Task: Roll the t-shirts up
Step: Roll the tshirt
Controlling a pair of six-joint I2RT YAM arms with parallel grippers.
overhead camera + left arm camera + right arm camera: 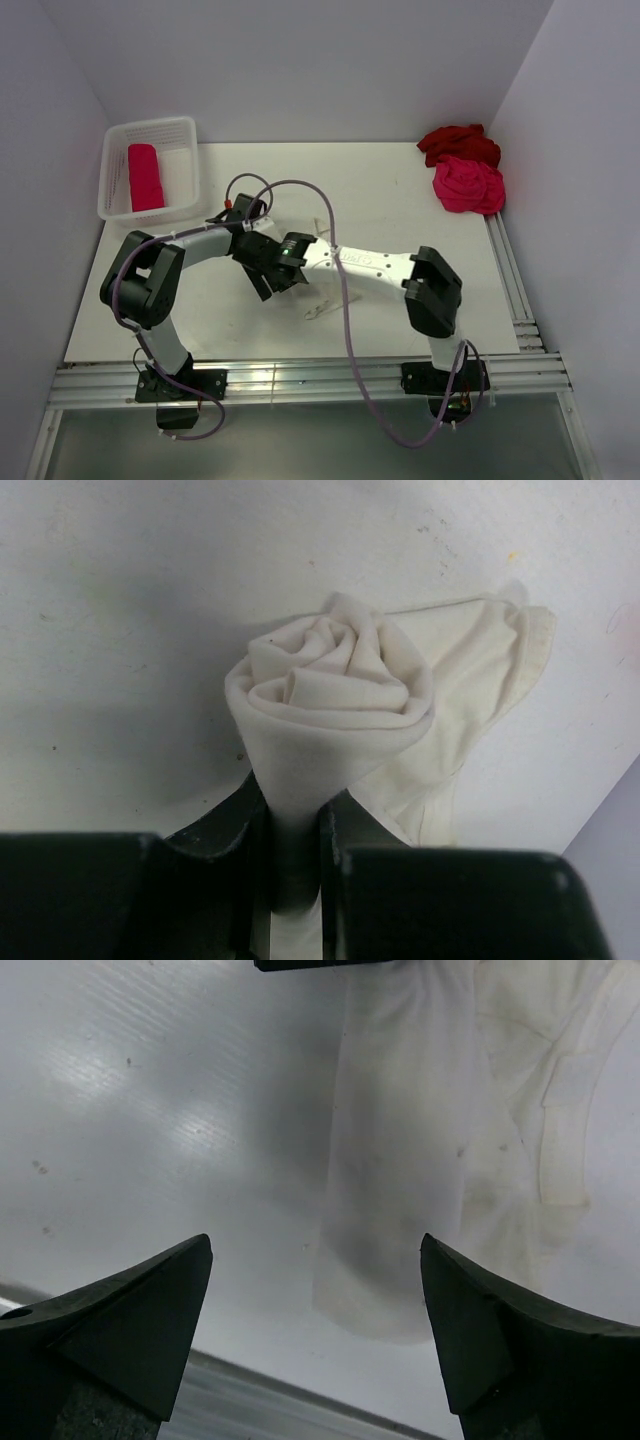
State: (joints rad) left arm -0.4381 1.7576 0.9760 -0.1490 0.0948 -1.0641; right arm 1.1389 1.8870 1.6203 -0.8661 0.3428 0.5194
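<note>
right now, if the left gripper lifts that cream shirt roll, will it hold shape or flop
Probably floppy: the cream t-shirt is soft cloth, pinched thin where the left gripper clamps it. The roll looks loose, with an unrolled flap beside it, so it may unwind when lifted.

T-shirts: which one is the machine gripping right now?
The cream-white t-shirt, pinched in the left tool, its end wound into a spiral. The pink-red roll lies in the basket; the dark red one and the hot pink one lie heaped far right.
</note>
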